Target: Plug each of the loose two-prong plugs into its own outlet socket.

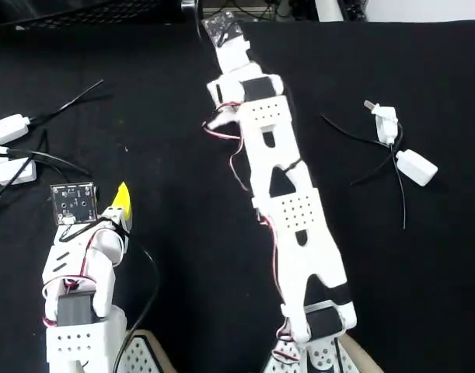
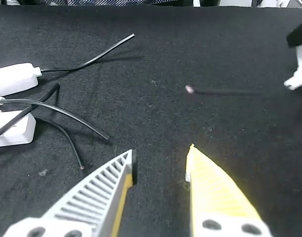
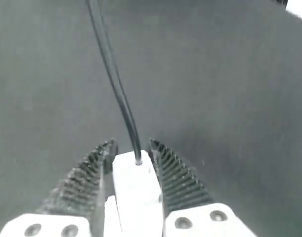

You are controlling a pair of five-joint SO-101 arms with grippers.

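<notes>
My right gripper point(image 3: 131, 146) is shut on a white plug point(image 3: 136, 192), and the plug's black cord point(image 3: 113, 79) runs away over the black table. In the high view this arm point(image 1: 288, 202) stretches to the table's far edge. Another white two-prong plug point(image 1: 386, 120) lies at the right beside a white outlet socket point(image 1: 417, 166), their black cords crossing. At the left lie two white outlet pieces point(image 1: 8, 128) point(image 1: 13, 170), also seen as an upper piece point(image 2: 15, 79) and a lower piece point(image 2: 12, 129). My left gripper point(image 2: 160, 162) hovers open to their right, holding nothing.
Loose black cords point(image 2: 57, 111) curl beside the left pieces, and one cord point(image 2: 91, 60) runs toward the table's middle. A thin wire with a pale tip point(image 2: 189, 89) lies ahead of the left gripper. The cloth point(image 1: 167, 155) between the arms is bare.
</notes>
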